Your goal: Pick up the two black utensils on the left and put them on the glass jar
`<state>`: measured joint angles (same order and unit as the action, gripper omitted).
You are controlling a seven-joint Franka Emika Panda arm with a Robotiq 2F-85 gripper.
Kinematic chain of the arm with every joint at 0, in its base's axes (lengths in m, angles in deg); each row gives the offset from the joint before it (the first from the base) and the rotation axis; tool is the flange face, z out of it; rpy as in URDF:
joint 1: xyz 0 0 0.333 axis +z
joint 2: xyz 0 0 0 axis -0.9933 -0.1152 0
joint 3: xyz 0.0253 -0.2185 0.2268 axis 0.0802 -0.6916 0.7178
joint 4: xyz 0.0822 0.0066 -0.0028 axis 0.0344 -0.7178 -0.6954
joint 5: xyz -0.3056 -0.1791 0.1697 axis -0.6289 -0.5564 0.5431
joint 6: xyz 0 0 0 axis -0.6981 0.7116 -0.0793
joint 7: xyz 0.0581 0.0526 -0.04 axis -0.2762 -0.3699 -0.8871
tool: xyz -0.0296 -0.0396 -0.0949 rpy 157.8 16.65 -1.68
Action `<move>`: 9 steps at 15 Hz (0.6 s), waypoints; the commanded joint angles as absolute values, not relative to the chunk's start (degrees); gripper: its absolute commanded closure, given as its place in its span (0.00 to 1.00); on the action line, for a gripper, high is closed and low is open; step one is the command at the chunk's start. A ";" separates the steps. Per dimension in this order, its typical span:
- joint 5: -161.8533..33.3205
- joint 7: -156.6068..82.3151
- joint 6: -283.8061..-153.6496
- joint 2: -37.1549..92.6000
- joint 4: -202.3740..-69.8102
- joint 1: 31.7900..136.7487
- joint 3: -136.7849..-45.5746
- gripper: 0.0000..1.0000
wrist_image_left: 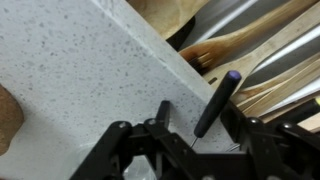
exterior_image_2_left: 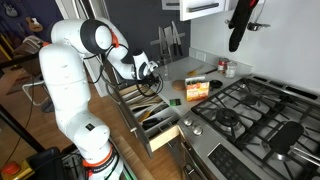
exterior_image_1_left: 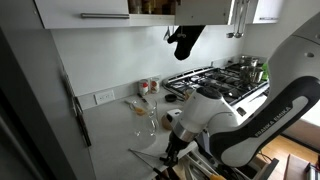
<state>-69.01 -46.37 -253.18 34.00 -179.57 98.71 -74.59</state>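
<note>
My gripper hangs over the counter's edge, beside the open drawer. Its fingers are apart, and a slim black utensil handle stands slanted between them, close to the right finger and clear of the left. The gripper also shows in both exterior views. The clear glass jar stands on the counter a little behind the gripper. I can pick out a second black utensil.
The open drawer holds several pale wooden and metal utensils. Small red-lidded spice jars stand by the wall. The gas stove is beside the counter. A box lies near the stove.
</note>
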 commanded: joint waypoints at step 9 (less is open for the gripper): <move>-72.50 -45.28 -245.17 41.42 -182.62 97.88 -76.04 0.96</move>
<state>-71.01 -46.29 -247.39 38.04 -180.25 98.41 -76.00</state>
